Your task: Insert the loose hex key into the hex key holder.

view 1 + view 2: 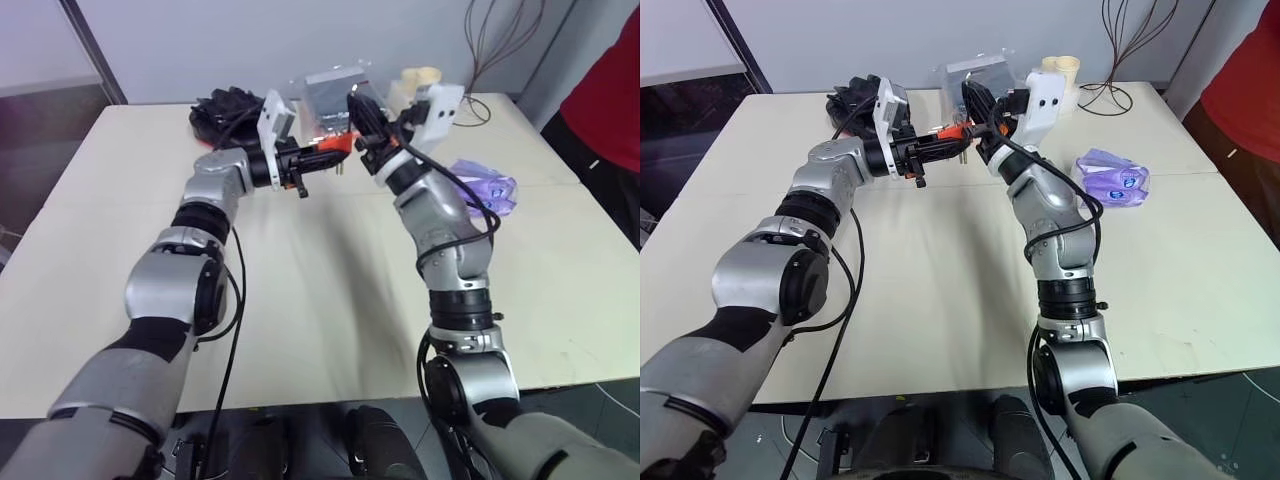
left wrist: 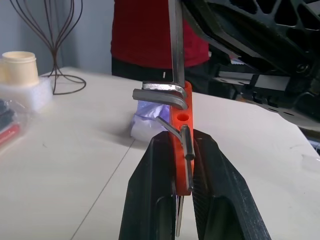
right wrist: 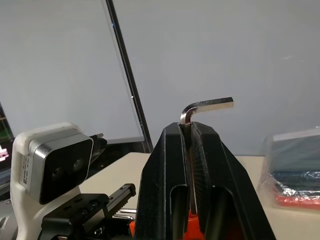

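My left gripper (image 2: 181, 137) is shut on the hex key holder (image 2: 181, 120), an orange-red block with short dark keys, held level above the table's far middle (image 1: 335, 148). My right gripper (image 3: 190, 127) is shut on the loose hex key (image 3: 205, 106), whose bent end pokes out past the fingertips. In the left wrist view the key's straight shaft (image 2: 175, 45) comes down onto the holder's free end. Whether it sits in a hole I cannot tell. Both grippers meet over the table, right gripper (image 1: 358, 105) just right of the holder.
A purple packet (image 1: 485, 187) lies on the table to the right. At the back stand a clear box (image 1: 335, 90), a black bundle (image 1: 225, 105), stacked cups (image 1: 420, 78) and a wire stand (image 1: 1110, 60). A person in red (image 1: 610, 90) stands at the right edge.
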`<move>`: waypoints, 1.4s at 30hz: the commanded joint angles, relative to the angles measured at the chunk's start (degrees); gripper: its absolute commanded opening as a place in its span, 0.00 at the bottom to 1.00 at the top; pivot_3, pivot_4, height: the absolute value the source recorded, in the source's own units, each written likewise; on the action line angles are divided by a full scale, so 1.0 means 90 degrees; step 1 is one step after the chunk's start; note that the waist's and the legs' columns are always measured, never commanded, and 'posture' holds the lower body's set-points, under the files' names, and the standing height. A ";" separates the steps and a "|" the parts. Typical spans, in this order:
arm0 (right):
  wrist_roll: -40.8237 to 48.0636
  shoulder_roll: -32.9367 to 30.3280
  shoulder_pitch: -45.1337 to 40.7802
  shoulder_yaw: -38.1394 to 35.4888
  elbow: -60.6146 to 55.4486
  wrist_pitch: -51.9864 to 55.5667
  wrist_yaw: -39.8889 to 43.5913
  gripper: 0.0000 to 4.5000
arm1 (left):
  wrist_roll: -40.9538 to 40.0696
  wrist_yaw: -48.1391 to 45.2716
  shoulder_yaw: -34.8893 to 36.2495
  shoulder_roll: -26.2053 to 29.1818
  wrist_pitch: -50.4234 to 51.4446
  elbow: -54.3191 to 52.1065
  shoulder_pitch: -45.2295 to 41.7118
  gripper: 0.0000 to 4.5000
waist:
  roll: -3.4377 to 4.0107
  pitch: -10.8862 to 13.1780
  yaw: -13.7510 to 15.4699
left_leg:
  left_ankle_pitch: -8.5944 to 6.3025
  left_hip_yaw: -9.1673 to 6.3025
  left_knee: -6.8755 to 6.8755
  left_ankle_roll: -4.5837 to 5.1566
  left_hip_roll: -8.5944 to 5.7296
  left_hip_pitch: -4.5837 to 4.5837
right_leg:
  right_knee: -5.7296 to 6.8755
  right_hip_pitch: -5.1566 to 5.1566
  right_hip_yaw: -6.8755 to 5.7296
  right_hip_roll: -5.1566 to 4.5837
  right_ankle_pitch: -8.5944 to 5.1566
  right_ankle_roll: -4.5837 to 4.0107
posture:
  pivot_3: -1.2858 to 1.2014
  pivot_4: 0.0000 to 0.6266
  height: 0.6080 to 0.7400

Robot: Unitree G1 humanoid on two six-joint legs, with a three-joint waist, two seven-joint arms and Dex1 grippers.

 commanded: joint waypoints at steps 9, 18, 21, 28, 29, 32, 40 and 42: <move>0.0079 -0.0059 0.0013 -0.0071 0.0004 0.0242 -0.0004 0.01 | -0.0169 0.0006 0.0203 0.0072 -0.0143 -0.0328 -0.0349 0.00 | 0.0000 0.0000 0.0001 | -0.0001 0.0000 0.0001 0.0001 0.0000 0.0001 | 0.0000 0.0001 0.0001 0.0001 0.0000 0.0000 | 0.52 0.24 1.00; 0.0076 -0.0054 0.0105 0.0018 -0.0139 0.0373 0.0041 0.01 | -0.0159 0.0062 0.0203 0.0053 -0.0198 -0.0309 -0.0363 0.00 | 0.0000 0.0000 0.0001 | -0.0001 0.0000 0.0001 0.0002 0.0000 0.0001 | 0.0001 0.0001 0.0002 0.0001 0.0000 0.0000 | 0.52 0.24 1.00; 0.0061 -0.0077 0.0099 0.0044 -0.0134 0.0408 0.0076 0.01 | -0.0158 0.0067 0.0203 0.0059 -0.0202 -0.0309 -0.0370 0.00 | 0.0000 0.0000 0.0001 | -0.0001 0.0000 0.0001 0.0002 0.0000 0.0001 | 0.0001 0.0002 0.0002 0.0001 0.0000 0.0000 | 0.52 0.24 1.00; 0.0008 -0.0117 0.0089 0.0064 -0.0121 0.0475 0.0116 0.16 | -0.0135 0.0053 0.0184 0.0077 -0.0241 -0.0318 -0.0321 0.00 | -0.0001 0.0000 0.0001 | -0.0001 0.0000 0.0002 0.0001 0.0001 0.0002 | 0.0002 0.0001 0.0003 0.0002 0.0000 0.0000 | 0.52 0.24 1.00; -0.0006 -0.0126 0.0088 0.0067 -0.0120 0.0481 0.0110 0.25 | -0.0135 0.0052 0.0183 0.0077 -0.0242 -0.0321 -0.0316 0.00 | -0.0001 0.0000 0.0002 | -0.0001 0.0000 0.0002 0.0001 0.0001 0.0002 | 0.0002 0.0002 0.0003 0.0002 0.0000 0.0000 | 0.52 0.24 1.00; -0.0033 -0.0149 0.0093 0.0075 -0.0124 0.0497 0.0101 0.60 | -0.0139 0.0049 0.0179 0.0079 -0.0251 -0.0322 -0.0305 0.00 | -0.0001 0.0000 0.0002 | -0.0001 0.0001 0.0002 0.0002 0.0000 0.0002 | 0.0002 0.0002 0.0003 0.0002 0.0000 0.0000 | 0.52 0.24 1.00; -0.0017 -0.0332 0.0270 0.0086 -0.0481 0.0668 0.0130 0.98 | -0.0125 0.0109 0.0197 0.0087 -0.0273 -0.0314 -0.0286 0.00 | -0.0001 0.0000 0.0006 | 0.0000 0.0000 0.0002 0.0001 0.0001 0.0002 | 0.0002 0.0002 0.0004 0.0003 0.0000 0.0000 | 0.52 0.24 1.00; 0.0032 -0.0463 0.0408 0.0066 -0.0713 0.0788 0.0168 0.98 | -0.0118 0.0155 0.0200 0.0099 -0.0286 -0.0318 -0.0270 0.00 | -0.0001 0.0000 0.0012 | -0.0002 0.0000 0.0003 0.0003 0.0001 0.0002 | 0.0002 0.0003 0.0004 0.0003 0.0000 0.0000 | 0.52 0.24 1.00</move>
